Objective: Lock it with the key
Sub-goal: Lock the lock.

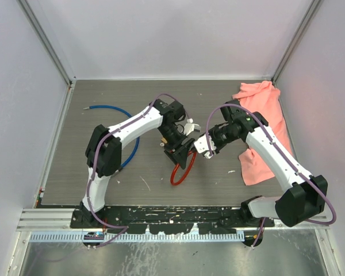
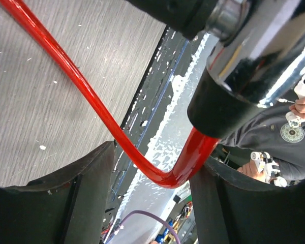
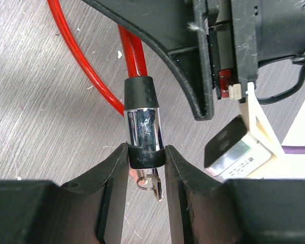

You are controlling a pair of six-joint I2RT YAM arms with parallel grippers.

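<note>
- Top view: both arms reach to the middle of the worktop (image 1: 218, 103), where the left claw (image 1: 178, 148) and the right claw (image 1: 202, 145) sit just beside each other. The cable lock (image 1: 176, 174) shows as a red loop below them, at mid-width and nearer the near edge. A blue cable (image 1: 112, 107) curls toward the left edge. A pink cloth (image 1: 264, 115) lies along the right edge, up to the far right corner.
- Left wrist view: the left claw's fingers (image 2: 86, 193) stand well apart and clamp nothing. The lock's red cable bends through the gap, clear of one finger and close by the other. The chrome barrel (image 2: 254, 76) with its black collar sits above.
- Right wrist view: the right claw's fingers (image 3: 114, 178) are pinched on the black end of the barrel, holding it lengthwise. The key (image 3: 152, 185) sticks out of that end, between the fingers.
</note>
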